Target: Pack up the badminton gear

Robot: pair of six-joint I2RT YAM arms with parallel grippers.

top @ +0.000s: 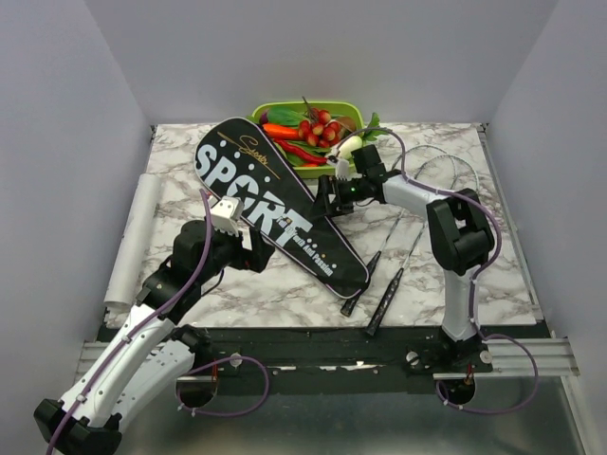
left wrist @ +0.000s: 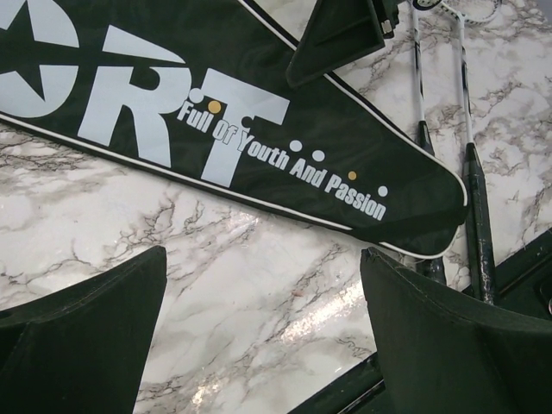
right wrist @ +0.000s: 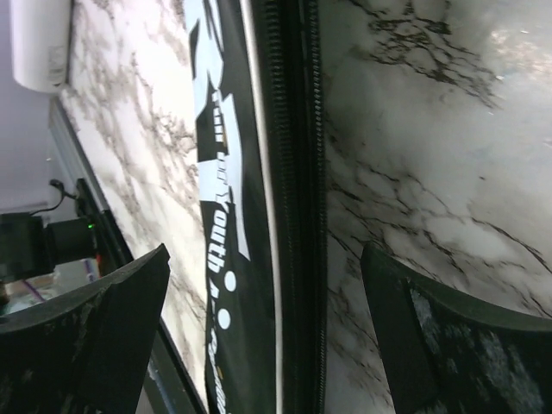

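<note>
The long black bag (top: 270,204) lettered "SPORT" lies flat and diagonal on the marble table. My left gripper (top: 258,254) is open and empty over bare marble (left wrist: 263,328), just beside the bag's left edge. My right gripper (top: 324,201) is open, its fingers either side of the bag's zipped right edge (right wrist: 297,172), not closed on it. Two silver-framed rackets lie side by side right of the bag, black handles (top: 356,299) (top: 384,303) toward me; they also show in the left wrist view (left wrist: 477,216). I cannot make out the shuttlecock.
A green tray (top: 261,111) of toy vegetables stands at the back, touching the bag's wide end. A small white object (top: 347,144) sits at the tray's front right. A white roll (top: 133,237) lies along the left edge. The black table rail (top: 313,341) runs across the front.
</note>
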